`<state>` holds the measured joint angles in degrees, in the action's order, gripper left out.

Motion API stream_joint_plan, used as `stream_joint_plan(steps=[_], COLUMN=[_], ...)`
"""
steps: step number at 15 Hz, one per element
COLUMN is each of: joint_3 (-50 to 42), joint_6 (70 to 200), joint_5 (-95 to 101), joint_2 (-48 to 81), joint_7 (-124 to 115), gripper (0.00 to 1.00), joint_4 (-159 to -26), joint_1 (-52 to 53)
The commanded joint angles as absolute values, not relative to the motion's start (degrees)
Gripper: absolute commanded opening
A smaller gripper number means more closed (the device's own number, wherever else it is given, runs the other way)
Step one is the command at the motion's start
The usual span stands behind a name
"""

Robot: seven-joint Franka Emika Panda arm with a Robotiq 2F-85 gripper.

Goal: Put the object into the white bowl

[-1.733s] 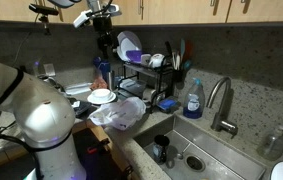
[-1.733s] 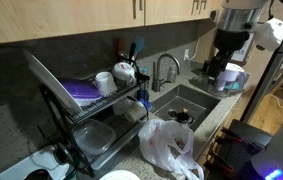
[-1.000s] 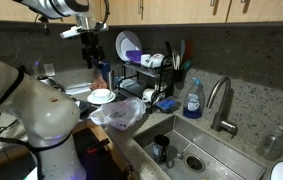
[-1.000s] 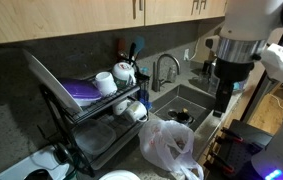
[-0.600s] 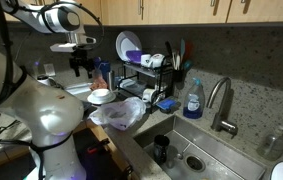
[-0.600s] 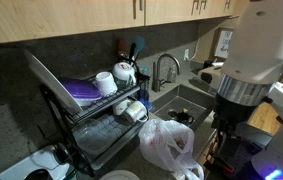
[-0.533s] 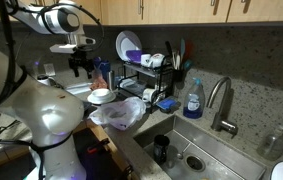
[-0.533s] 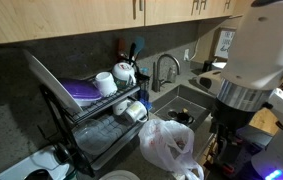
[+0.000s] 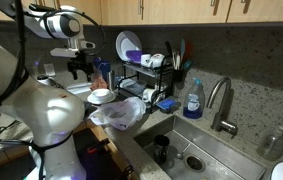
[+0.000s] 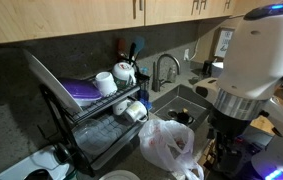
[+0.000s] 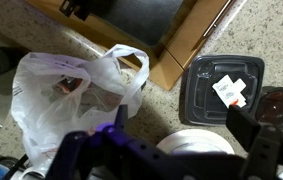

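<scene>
The step in hand looked like the approach before any pick. The gripper (image 9: pixel 78 69) hung above the counter (image 11: pixel 161 110) by the back wall, its fingers (image 11: pixel 79 152) spread wide in the wrist view with nothing between them. The white bowl (image 9: pixel 102 96) sat on the counter just below and beside it, and showed at the bottom of the wrist view between the two fingers.

The task sentence did not name the object. My guess was the crumpled plastic bag (image 11: pixel 69 92), which lay just beside the bowl and had something dark inside that I could not make out. The other candidate was the black lidded container (image 11: pixel 221 88) on the bowl's other side.

If the bag was meant, the next move called for shifting sideways over it, coming down with the fingers open and closing on a bunched fold or a handle loop. Then it needed a lift high enough to clear the bowl's rim. Thin film would slip and sag, so a deep bite seemed wise.

Room was tight. The dish rack (image 9: pixel 146 72) stood close on the far side of the bag, with the sink (image 9: pixel 196 150) past it. The wall was close behind the gripper, and the counter's edge ran just beyond the bag in the wrist view. The freest way to move was straight up and down over the bowl and bag
</scene>
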<state>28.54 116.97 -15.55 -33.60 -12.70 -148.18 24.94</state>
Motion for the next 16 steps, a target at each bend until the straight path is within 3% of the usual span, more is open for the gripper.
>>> stream_joint_plan(steps=[1, 16], joint_3=[28.3, 34.2], joint_6=[117.5, 140.5], joint_5=[-15.1, -16.9], joint_2=[-31.9, 2.4], joint_7=[-13.6, -9.9], gripper=[1.0, 1.0], joint_4=[-147.9, -142.8], joint_1=[26.0, 31.5])
